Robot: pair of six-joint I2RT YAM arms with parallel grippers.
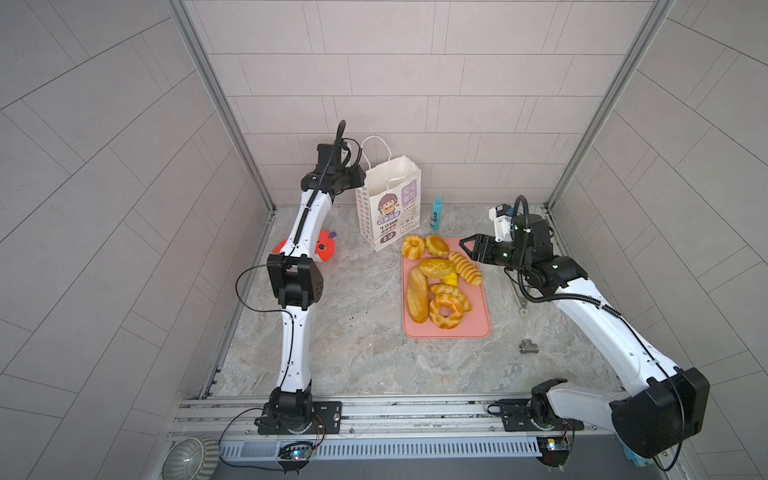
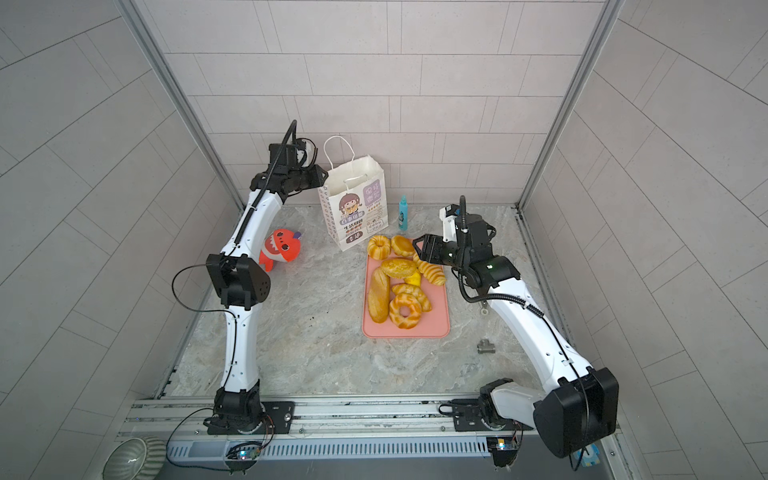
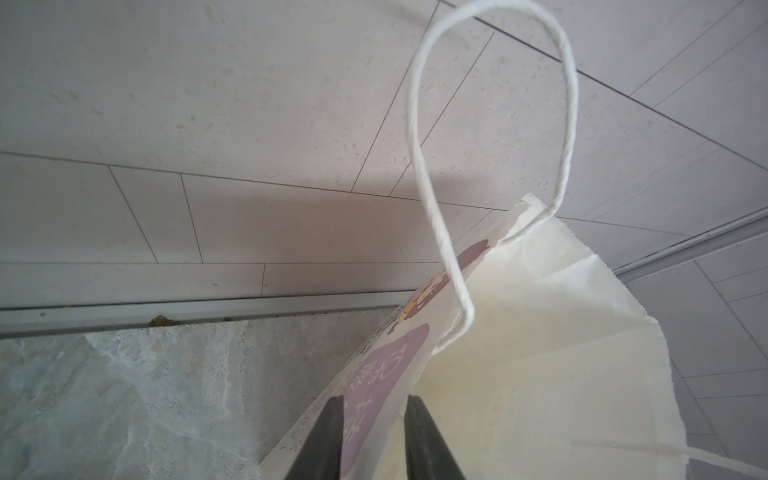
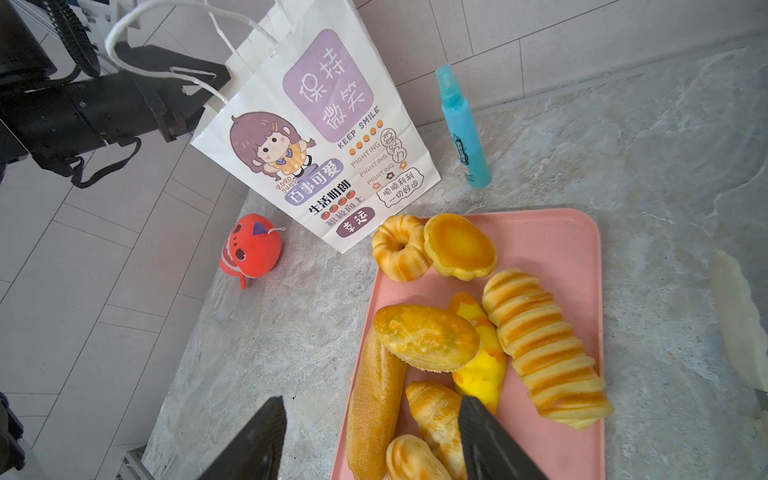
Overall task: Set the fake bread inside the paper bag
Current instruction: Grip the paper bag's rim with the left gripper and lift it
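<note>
**Bread on the Tray, Left Gripper at the Bag's Rim**

The marbled table (image 1: 353, 353) filled the floor of the cell. The left arm reached to its far side. There the left gripper (image 3: 374, 401) sat at the top left corner of the bag (image 1: 388, 208), with one finger on each side of the paper rim. Its jaws stood narrow, but the views did not show whether they pinched the paper.

The right arm stretched in from the right. The right gripper (image 1: 467, 246) hovered over the far right part of the tray (image 1: 473, 324), with its jaws about half open and nothing between them.

The bag stood upright at the far middle of the table. Its mouth was open and its cartoon front faced the near side.

The pink tray lay just near and right of the bag. The bread (image 1: 436, 282) lay heaped on the tray:
- a loaf (image 1: 417, 296) along the left edge
- a braided ring (image 1: 445, 311) at the near end
- a fluted ring (image 1: 411, 247) at the far left corner, just beside the bag's base
- a striped roll (image 1: 466, 268) below the right gripper

A red shark (image 2: 281, 249) sat well left of the tray. A teal bottle (image 1: 435, 213) stood just right of the bag. A small metal fitting (image 1: 528, 346) lay near and right of the tray.
</note>
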